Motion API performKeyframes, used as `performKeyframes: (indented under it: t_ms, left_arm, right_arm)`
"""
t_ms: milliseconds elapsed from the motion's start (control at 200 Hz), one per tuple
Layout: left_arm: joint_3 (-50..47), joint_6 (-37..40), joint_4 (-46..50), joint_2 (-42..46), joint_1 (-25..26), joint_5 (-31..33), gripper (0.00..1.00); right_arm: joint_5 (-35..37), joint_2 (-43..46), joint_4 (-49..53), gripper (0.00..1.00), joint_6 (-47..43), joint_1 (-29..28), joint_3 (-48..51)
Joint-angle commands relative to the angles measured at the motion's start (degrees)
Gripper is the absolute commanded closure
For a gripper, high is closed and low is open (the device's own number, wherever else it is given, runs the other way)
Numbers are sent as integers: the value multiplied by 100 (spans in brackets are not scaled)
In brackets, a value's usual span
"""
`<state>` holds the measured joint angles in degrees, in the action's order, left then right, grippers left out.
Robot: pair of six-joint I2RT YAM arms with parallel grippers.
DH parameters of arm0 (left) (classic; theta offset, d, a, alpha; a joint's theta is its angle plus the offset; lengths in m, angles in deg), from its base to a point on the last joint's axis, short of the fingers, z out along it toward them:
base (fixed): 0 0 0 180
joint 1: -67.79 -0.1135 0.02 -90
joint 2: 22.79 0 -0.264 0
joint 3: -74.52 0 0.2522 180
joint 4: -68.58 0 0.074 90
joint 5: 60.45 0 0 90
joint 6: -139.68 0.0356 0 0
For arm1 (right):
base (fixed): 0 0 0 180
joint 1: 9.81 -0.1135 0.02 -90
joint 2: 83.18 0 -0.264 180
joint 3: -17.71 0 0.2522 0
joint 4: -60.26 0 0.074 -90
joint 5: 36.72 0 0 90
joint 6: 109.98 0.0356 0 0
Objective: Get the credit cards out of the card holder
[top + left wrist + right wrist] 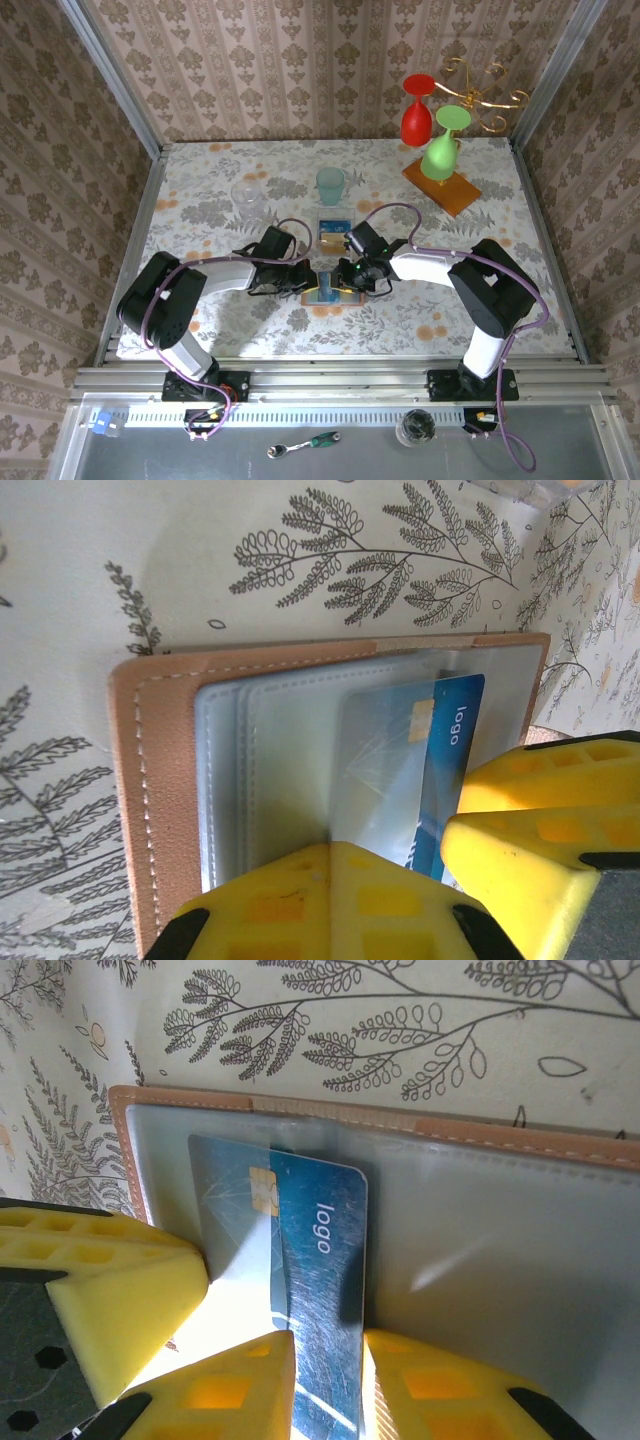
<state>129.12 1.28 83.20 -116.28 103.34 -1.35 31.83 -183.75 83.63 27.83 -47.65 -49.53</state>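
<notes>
Right up close, closing the right claw around the near end of the blue credit card (300, 1230), pressing the left claw (330, 860), squeezed together, on the open card holder (160, 780) just beside, with the long card pointing straight away into its pocket, flat on the table (400, 1000) near both arms.

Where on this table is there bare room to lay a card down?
Bare cloth lies left of the clear glass toward the left edge, and along the near edge in front of the card holder. The middle is crowded: left gripper and right gripper meet there, with loose cards and the teal cup behind.
</notes>
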Motion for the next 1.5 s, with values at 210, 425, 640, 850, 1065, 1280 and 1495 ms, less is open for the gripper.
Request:
performKeyframes:
  t_ms: [210, 425, 640, 850, 1065, 1280, 1495]
  left_arm:
    - [-111, 6, 238, -43, -37, 61, 100]
    - [-111, 6, 252, -42, -39, 62, 100]
    - [-86, 15, 265, -45, -39, 68, 100]
    - [-85, 15, 274, -32, -41, 71, 100]
    - [-85, 15, 284, -6, -39, 68, 100]
    - [-34, 15, 327, 59, -39, 44, 100]
    - [72, 33, 371, 105, -39, 18, 100]
  right_arm:
    - [-150, -32, -234, 81, 149, 67, 151]
    - [-90, 49, -241, 86, 154, 117, 277]
    - [-13, 286, -118, 88, 89, 194, 425]
    - [35, 558, -5, 89, 35, 286, 573]
    - [53, 754, 110, 90, -16, 322, 619]
    - [28, 946, 245, 91, -62, 322, 523]
    - [69, 1085, 494, 92, -173, 327, 359]
